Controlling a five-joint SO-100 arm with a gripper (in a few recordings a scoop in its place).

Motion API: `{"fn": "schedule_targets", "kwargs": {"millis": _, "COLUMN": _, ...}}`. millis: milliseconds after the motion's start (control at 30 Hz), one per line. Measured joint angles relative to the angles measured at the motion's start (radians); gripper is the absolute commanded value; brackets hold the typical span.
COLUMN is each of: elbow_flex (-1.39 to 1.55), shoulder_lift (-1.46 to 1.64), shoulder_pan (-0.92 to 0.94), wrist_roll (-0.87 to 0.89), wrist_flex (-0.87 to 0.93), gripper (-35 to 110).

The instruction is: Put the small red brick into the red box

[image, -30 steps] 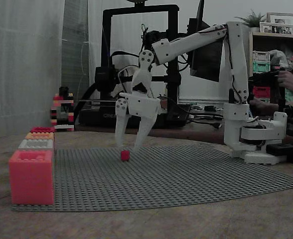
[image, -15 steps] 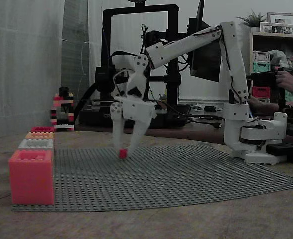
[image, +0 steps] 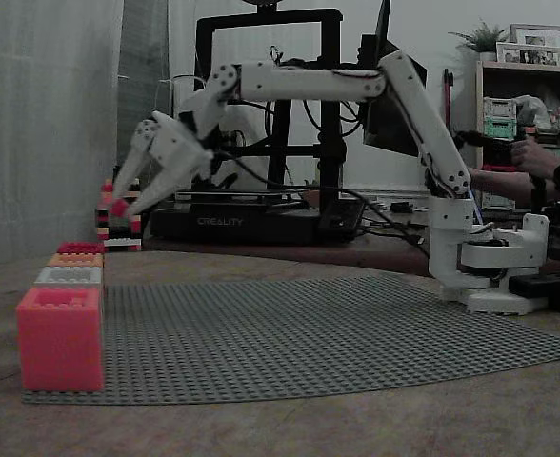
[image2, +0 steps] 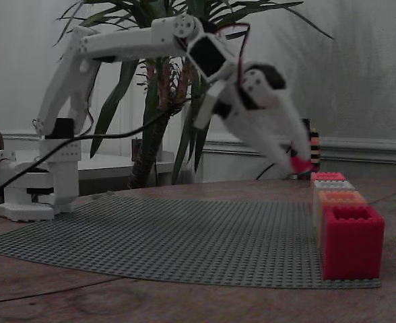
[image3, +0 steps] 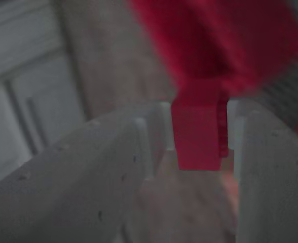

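Red small red brick (image3: pixel 197 132) clamped between hand (image: pixel 120 207) fingertips, aloft.

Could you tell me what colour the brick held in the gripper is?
Bright red; the small red brick shows best in the wrist view.

Dim room. In a fixed view, a black-framed 3D printer (image: pixel 261 143) stands at twelve o'clock, a pale curtain (image: pixel 47 124) at nine, a shelf unit (image: pixel 528 105) at two. A potted palm (image2: pixel 161 94) rises against a grey wall (image2: pixel 359 74).
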Motion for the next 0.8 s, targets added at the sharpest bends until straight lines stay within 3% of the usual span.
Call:
{"fn": "schedule_targets", "kwargs": {"millis": 467, "elbow_flex": -0.055, "shoulder_lift": -0.235, "shoulder_pan": 0.009, "wrist_roll": -0.089, "wrist_flex": -0.336, "gripper": 0}}
{"fn": "schedule_targets", "kwargs": {"millis": 600, "elbow_flex": -0.055, "shoulder_lift": -0.255, "shoulder_pan": 0.009, "wrist_roll": -0.098, "wrist_flex": -0.377, "gripper": 12}}
{"fn": "schedule_targets", "kwargs": {"millis": 800, "elbow_flex": -0.037, "shoulder_lift": -0.253, "shoulder_pan": 0.009, "wrist_roll": -0.097, "wrist_flex": -0.394, "gripper": 18}}
